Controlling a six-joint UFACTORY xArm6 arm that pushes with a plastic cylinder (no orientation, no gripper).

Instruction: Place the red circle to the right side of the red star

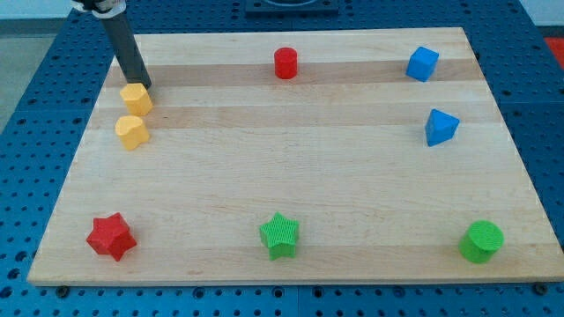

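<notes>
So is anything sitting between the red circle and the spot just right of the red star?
Nothing visible blocks it. The red circle is at the view's top, the red star bottom left; the board between is bare. The green star sits farther right. My tip is by the upper yellow block.

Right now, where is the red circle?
The red circle sits near the board's top edge, about mid-width, far from the red star at bottom left.
</notes>
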